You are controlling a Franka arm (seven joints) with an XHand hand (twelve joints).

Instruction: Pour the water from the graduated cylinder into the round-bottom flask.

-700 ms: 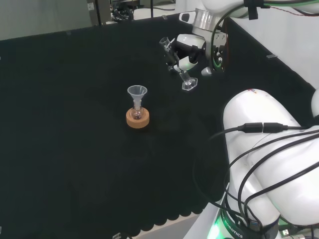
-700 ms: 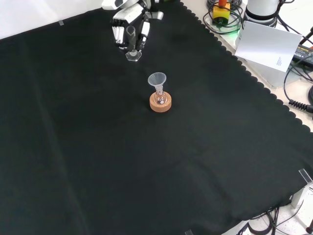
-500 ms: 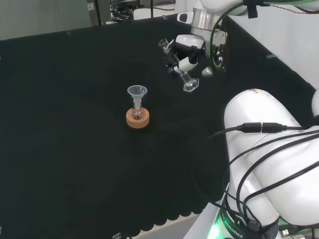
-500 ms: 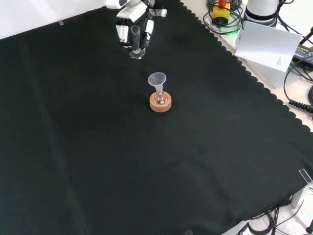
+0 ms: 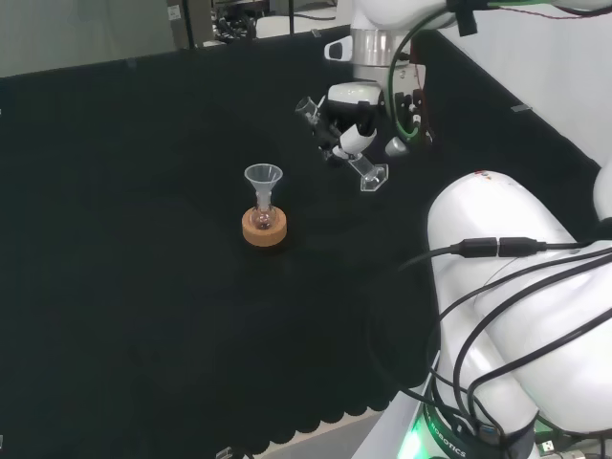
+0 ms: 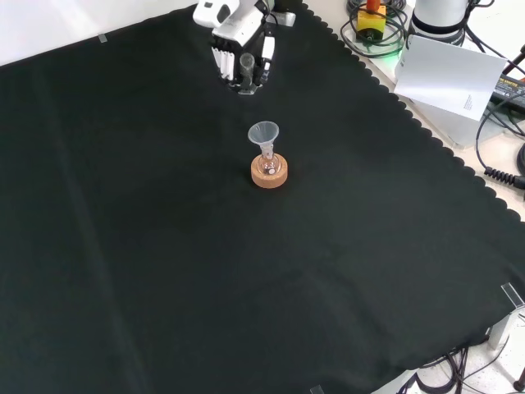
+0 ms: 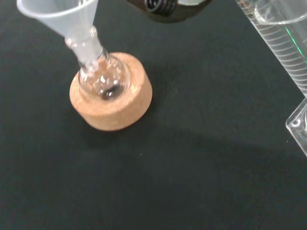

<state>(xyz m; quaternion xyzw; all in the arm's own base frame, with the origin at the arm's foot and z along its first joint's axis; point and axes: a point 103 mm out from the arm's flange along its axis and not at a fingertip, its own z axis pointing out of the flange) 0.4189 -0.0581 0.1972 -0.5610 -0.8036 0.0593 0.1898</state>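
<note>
robot hand [image 5: 352,122] holding tilted graduated cylinder [image 5: 337,141], wrist view: dark speck inside round-bottom flask [image 7: 102,81]

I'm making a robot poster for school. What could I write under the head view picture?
Robot hand carries a tilted graduated cylinder above the cloth, towards a funnel in a round-bottom flask on its cork ring.

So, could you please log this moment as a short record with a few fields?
hand: hand curled round the measuring cylinder, above the cloth
cylinder tilt: leaning, mouth toward the funnel, foot raised
flask: small round flask seated in a cork ring
funnel: clear funnel standing in the flask's neck
pouring: not yet begun; cylinder sits to the funnel's right in the head view
</note>
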